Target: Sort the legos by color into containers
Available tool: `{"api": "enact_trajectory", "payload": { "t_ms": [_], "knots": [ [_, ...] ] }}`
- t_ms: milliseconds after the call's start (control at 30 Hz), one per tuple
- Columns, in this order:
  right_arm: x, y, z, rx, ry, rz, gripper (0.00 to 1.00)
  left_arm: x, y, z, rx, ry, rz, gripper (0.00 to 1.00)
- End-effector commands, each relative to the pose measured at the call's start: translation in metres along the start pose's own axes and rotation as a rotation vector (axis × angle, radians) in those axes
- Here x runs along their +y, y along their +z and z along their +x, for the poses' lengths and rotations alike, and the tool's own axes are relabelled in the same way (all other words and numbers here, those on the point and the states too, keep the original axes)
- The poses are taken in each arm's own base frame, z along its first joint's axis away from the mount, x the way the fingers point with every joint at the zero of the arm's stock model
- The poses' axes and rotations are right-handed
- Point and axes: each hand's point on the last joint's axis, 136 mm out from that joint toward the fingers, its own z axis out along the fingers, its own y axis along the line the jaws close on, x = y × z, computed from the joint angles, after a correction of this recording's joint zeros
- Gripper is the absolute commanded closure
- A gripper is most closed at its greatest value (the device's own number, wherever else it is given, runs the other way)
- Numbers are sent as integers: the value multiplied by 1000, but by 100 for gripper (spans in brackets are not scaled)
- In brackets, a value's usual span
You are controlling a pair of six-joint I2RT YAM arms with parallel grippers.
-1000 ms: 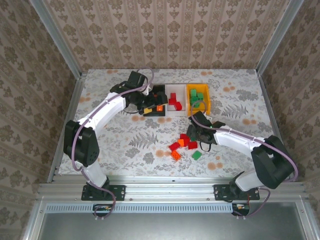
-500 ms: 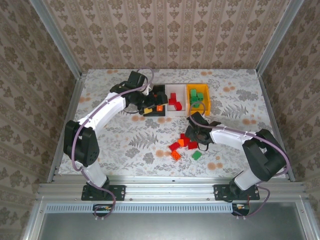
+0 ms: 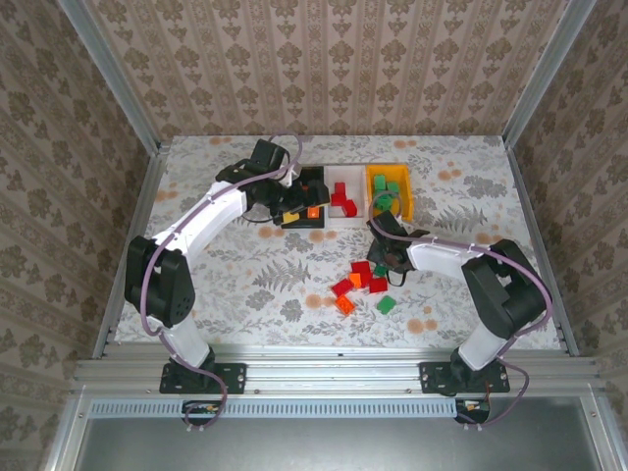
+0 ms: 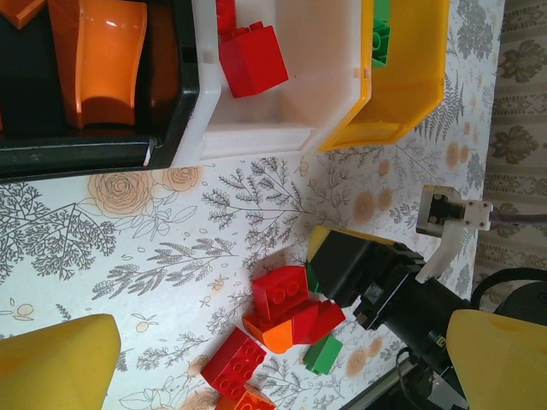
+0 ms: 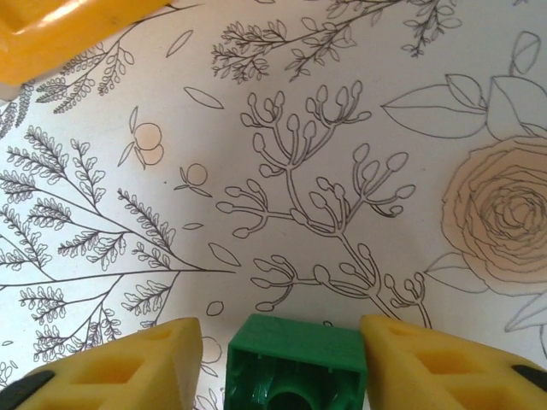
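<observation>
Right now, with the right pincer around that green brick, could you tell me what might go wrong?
1. The green brick sits off-centre in the right pincer, with a visible gap on one side only; closing could twist or slide it rather than grip it squarely.
2. Red bricks lie close beside that pincer, so it may nudge them while closing or lifting.
</observation>
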Motion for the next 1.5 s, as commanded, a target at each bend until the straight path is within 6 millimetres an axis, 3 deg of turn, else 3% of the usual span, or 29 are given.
{"api": "enact_trajectory", "payload": {
  "t_ms": [0, 167, 300, 467, 533, 600, 800, 933, 1133, 1267, 1400, 1467],
  "knots": [
    [-2, 2, 5, -4, -19, 3, 54, -3, -1, 3, 10, -15, 18, 0],
    [-4, -7, -7, -59, -53, 22, 70, -2, 0, 3, 10, -16, 15, 0],
    [9, -28, -36, -144, -131, 22, 71, -1, 1, 3, 11, -16, 12, 0],
    [18, -74, -104, -302, -230, 64, 72, 1, 2, 2, 12, -14, 6, 0],
    [21, -81, -130, -324, -250, 56, 71, 3, 3, 0, 11, -17, 3, 0],
    [23, -79, -153, -333, -260, 57, 71, 7, 2, -2, 9, -26, -1, 0],
    [38, -40, -198, -283, -297, 47, 71, 22, -1, -14, -12, -60, -20, 0],
    [48, -10, -214, -241, -333, 69, 70, 32, -7, -23, -32, -87, -26, 0],
    [53, 8, -222, -202, -334, 83, 59, 37, -3, -23, -23, -96, -32, 0],
    [52, -10, -226, -238, -316, 77, 43, 38, 1, -21, -10, -108, -29, 0],
    [50, -43, -227, -276, -311, 60, 41, 33, 0, -19, -8, -99, -18, 0],
    [48, -68, -216, -300, -306, 36, 41, 29, -1, -18, -12, -90, -15, 0]
  ]
}}
